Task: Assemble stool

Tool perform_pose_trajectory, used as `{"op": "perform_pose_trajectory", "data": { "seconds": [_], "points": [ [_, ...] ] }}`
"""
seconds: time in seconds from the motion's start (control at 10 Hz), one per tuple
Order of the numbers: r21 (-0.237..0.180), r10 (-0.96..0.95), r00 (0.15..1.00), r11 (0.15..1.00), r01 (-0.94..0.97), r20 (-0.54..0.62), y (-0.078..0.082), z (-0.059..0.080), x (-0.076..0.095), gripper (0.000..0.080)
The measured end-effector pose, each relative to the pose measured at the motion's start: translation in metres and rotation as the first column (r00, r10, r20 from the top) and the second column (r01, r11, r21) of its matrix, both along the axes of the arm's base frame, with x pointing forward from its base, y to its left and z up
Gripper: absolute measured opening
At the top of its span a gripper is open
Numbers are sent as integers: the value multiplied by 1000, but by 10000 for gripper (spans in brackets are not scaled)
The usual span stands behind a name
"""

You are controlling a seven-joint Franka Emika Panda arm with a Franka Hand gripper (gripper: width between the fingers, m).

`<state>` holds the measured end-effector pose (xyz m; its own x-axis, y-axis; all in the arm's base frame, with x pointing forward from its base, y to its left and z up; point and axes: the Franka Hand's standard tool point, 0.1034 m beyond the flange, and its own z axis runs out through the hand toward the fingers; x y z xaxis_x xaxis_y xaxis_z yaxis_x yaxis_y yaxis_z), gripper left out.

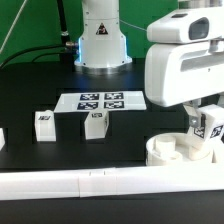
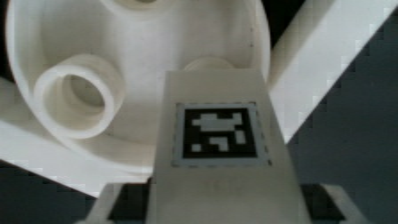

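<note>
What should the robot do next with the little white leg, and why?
Probably shift the leg over the round hole in the seat disc: the tool grips the leg, and the hole lies off to one side, empty.

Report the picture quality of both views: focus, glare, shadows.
Exterior view: the white arm housing glares, nearly washed out against the dark table; the tags on the marker board are small and soft. Wrist view: the leg is very close and slightly blurred, its tag still legible; the seat disc behind shows soft shadow inside its round recess.
</note>
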<state>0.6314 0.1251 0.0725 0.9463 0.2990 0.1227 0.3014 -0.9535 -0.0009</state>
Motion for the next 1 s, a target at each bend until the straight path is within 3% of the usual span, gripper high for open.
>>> {"op": "perform_pose_trajectory", "data": {
  "seconds": [0.3, 0.8, 1.0],
  "points": [
    [65, -340, 940, 938, 341, -30, -7, 0, 4, 337],
    [83, -579, 813, 809, 582, -58, -12, 0, 5, 337],
    [112, -826, 550, 539, 835, -119, -17, -1, 5, 337]
  ]
}}
